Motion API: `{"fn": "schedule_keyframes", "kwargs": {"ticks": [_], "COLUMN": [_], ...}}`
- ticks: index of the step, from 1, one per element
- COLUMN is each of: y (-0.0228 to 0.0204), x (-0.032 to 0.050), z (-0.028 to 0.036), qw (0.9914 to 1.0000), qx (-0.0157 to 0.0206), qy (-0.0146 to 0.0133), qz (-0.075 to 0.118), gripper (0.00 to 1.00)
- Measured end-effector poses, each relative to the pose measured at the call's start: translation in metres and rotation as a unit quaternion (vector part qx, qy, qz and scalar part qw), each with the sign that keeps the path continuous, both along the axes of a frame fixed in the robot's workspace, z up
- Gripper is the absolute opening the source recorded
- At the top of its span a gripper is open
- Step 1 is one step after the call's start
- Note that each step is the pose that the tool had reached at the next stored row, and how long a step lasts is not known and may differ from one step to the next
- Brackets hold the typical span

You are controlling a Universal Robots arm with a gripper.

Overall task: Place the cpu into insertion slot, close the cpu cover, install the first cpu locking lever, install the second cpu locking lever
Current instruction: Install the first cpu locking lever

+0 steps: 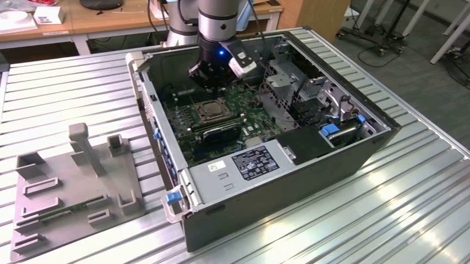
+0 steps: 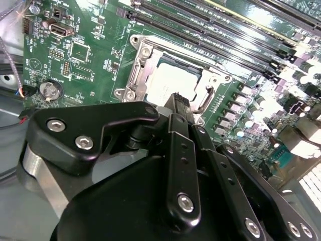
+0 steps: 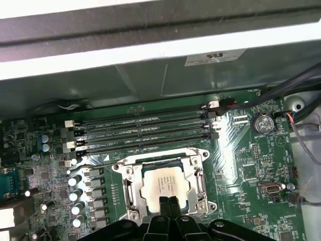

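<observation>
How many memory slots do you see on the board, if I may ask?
4 memory slots, lying parallel side by side between the cpu and the case wall in the first wrist view; none looks hidden.

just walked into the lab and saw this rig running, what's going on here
A robot arm has its gripper inside an open computer case, right over the processor socket on the green board. The cpu already sits in the insertion slot, and the cpu cover lies flat around it. The gripper is shut with nothing in it, its tips at one edge of the cover. Whether the locking levers are latched I cannot tell.
</observation>
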State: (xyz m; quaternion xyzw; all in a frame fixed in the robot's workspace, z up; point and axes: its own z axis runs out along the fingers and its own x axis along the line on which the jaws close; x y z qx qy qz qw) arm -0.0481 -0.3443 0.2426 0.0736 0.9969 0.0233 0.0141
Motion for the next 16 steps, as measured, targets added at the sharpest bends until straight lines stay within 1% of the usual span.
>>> {"fn": "schedule_keyframes", "kwargs": {"ticks": [7, 9, 16], "y": [0.0000, 0.0000, 0.0000], "x": [0.0000, -0.0016, -0.0187], "z": [0.0005, 0.0006, 0.0005], "qw": [1.00000, 1.00000, 1.00000], "qx": [0.0001, 0.0000, 0.0000], "qy": [0.0000, 0.0000, -0.0019], "qz": [0.000, 0.000, 0.000], "gripper": [0.11, 0.11, 0.11]}}
